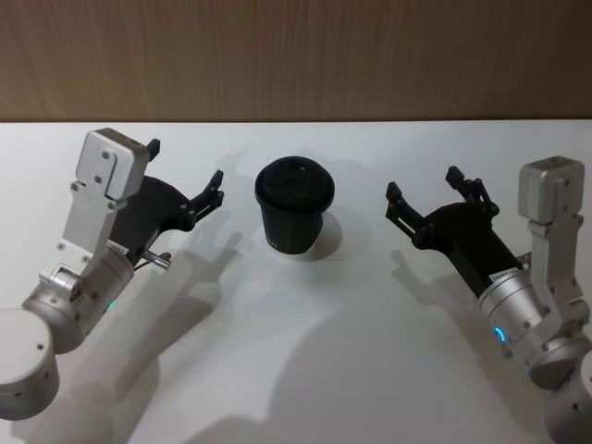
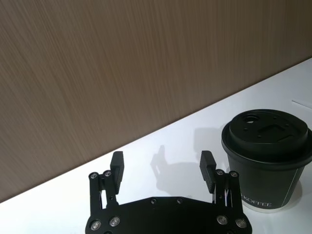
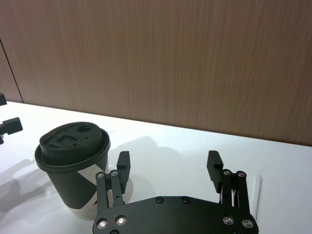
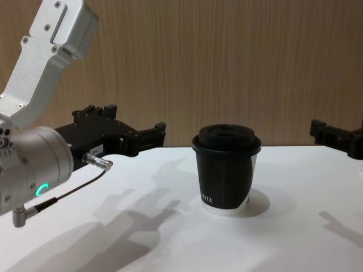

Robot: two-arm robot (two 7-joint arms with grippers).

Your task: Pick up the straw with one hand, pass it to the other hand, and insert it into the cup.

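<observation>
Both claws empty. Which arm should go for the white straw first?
Right, probably. The thin white plastic straw lies on the white table just beside the open right claw. The open left claw sits on the far side of the black lidded paper cup from it.

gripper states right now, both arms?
Left gripper: open, holding nothing.
Right gripper: open, holding nothing.

Black cup [image 4: 224, 175] with white patch, white table [image 4: 170, 243], brown wood-grain wall [image 4: 227, 56].
</observation>
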